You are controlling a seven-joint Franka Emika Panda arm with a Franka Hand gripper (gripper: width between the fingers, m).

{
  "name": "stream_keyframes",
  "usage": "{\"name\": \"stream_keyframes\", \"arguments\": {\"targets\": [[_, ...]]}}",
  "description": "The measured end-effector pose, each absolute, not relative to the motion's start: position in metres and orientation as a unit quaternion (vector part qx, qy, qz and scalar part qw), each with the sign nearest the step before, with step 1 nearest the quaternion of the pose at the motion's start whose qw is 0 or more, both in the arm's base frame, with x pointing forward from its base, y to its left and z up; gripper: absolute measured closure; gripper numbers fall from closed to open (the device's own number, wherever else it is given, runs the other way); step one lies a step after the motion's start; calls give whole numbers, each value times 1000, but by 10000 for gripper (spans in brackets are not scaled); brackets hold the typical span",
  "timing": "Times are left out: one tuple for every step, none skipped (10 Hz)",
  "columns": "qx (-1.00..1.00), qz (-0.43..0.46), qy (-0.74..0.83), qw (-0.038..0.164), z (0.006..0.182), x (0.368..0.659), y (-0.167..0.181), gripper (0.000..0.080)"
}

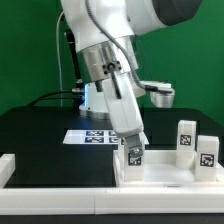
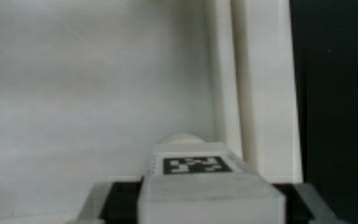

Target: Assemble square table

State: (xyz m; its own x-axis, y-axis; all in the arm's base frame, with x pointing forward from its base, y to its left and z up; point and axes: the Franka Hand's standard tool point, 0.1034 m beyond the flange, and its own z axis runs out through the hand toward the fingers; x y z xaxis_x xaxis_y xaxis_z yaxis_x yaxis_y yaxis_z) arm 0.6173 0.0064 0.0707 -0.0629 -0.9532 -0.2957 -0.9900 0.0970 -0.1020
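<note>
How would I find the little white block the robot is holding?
Find the white tabletop low at the exterior view's right. The robot's gripper reaches down over it, and the leg sits between its fingers. The other legs stand alone, farther right.

Black table surface (image 1: 40, 130) fills most of scene. Marker board (image 1: 88, 135) lies flat on it, mid-scene, tags face up, partly hidden from view. Long white border rail (image 1: 60, 176) runs along near edge, raised end block at exterior view's left. Green backdrop (image 1: 30, 50) behind, far side.
</note>
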Motion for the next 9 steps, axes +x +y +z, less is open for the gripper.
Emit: {"name": "stream_keyframes", "arguments": {"targets": [[-659,66,736,144,70,617,8,506],[-675,63,721,145,70,617,8,506],[-717,52,683,128,70,616,10,325],[-805,27,583,108,70,616,13,211],[-861,14,499,98,70,616,14,211],[-873,11,477,98,71,616,13,162],[-890,8,445,99,70,616,12,153],[-905,4,413,99,70,616,12,153],[-923,0,374,96,70,616,12,151]]}}
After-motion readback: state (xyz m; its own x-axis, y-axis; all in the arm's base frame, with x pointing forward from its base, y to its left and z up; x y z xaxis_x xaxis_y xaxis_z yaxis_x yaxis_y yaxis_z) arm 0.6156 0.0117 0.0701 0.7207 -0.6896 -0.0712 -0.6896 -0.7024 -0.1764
